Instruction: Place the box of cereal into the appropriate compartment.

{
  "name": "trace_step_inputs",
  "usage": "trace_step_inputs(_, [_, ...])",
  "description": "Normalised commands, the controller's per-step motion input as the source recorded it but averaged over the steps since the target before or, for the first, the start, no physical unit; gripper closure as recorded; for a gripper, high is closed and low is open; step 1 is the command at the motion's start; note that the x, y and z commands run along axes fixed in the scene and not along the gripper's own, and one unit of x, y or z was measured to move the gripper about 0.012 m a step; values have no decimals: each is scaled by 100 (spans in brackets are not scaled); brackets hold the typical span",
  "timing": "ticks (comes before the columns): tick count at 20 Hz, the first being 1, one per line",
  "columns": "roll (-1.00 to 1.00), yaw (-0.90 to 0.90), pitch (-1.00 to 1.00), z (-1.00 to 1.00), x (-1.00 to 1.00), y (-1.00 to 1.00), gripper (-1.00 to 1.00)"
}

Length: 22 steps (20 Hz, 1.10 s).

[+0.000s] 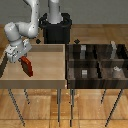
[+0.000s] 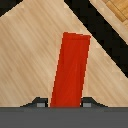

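Observation:
The box of cereal [image 1: 27, 66] is a small flat red box, held tilted just above the light wooden tray [image 1: 45, 62] at the exterior view's left. My gripper [image 1: 23, 59] is shut on its upper end. In the wrist view the red box [image 2: 70, 67] runs out from between my fingers [image 2: 37, 103], with the tray's wood floor behind it. The dark compartment bin [image 1: 100, 62] with four sections stands at the exterior view's right, well apart from the gripper.
Small grey blocks [image 1: 83, 49] [image 1: 85, 73] [image 1: 116, 70] sit in the bin's compartments. The tray's raised rim [image 1: 64, 60] lies between the tray and the bin. The robot's black base [image 1: 56, 30] stands behind the tray.

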Motion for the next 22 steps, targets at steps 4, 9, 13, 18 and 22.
trace_step_inputs(4, [0, 0, 0, 25, 0, 0, 100])
trace_step_inputs(9, [0, 0, 0, 80, 0, 0, 100])
trace_step_inputs(13, [0, 0, 0, 100, -12, 0, 100])
trace_step_inputs(18, [0, 0, 0, 0, -60, 0, 100])
trace_step_inputs(22, [0, 0, 0, 0, -100, 0, 100])
